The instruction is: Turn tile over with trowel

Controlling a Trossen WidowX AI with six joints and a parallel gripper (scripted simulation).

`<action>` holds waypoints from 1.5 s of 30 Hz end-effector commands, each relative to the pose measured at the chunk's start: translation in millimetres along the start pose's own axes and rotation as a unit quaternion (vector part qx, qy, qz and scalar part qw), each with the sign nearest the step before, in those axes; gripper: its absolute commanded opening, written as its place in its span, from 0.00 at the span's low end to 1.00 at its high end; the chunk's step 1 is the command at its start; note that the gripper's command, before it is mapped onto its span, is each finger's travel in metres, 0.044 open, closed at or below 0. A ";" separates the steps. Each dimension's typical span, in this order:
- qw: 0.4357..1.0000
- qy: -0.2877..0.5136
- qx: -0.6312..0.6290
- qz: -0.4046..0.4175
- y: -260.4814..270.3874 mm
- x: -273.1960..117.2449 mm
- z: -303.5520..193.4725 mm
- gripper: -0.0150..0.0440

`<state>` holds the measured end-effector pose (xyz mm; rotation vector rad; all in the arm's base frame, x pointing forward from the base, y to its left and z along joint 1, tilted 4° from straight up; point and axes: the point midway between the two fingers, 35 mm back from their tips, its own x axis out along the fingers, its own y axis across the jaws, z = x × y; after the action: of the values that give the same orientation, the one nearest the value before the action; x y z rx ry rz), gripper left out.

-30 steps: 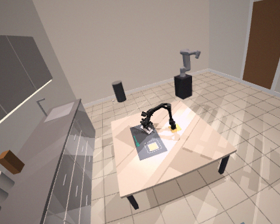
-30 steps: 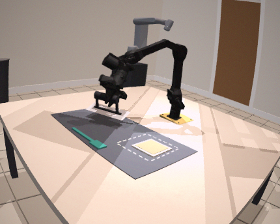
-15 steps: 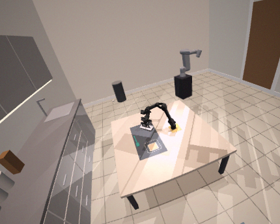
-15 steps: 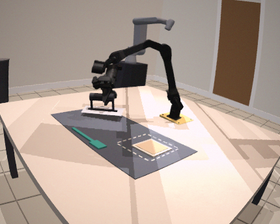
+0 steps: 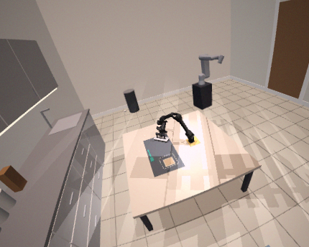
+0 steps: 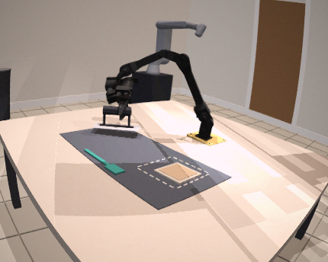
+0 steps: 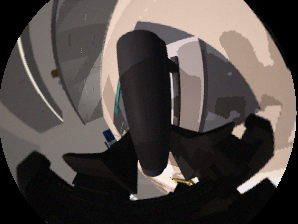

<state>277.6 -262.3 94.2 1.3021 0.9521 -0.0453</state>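
Note:
My gripper point(image 6: 121, 111) point(image 7: 148, 125) is shut on the black handle of the trowel point(image 6: 117, 110) point(image 7: 142, 90). Its pale flat blade point(image 5: 161, 139) point(image 7: 191, 85) hangs level, low over the far edge of the dark mat point(image 5: 157, 146) point(image 6: 119, 146). The tile point(image 5: 169, 161) point(image 6: 178, 172) lies flat inside the dashed outline point(image 6: 175, 186), with a plain tan face and a pale rim upward. I see no mark on that face; its underside is hidden. The trowel is well away from the tile.
A teal flat tool point(image 5: 150, 156) point(image 6: 114, 168) point(image 7: 118, 100) lies along the mat's left edge. The arm's yellow base plate point(image 5: 193, 142) point(image 6: 218, 141) is on the table right of the mat. A grey robot on a black pedestal point(image 5: 202, 95) stands behind the table.

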 end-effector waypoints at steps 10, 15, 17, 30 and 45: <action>1.000 -0.004 -0.010 0.007 -4.5 7.0 3.0 0.25; 1.000 -0.004 -0.010 0.007 -10.6 12.2 3.4 0.25; 1.000 -0.004 -0.010 0.007 -13.1 14.3 3.4 0.25; 1.000 -0.004 -0.010 0.006 -22.0 22.2 3.4 0.43; 1.000 -0.004 -0.010 0.006 -22.0 22.2 3.4 0.76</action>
<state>281.8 -261.7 63.0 1.2851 0.9379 -0.0316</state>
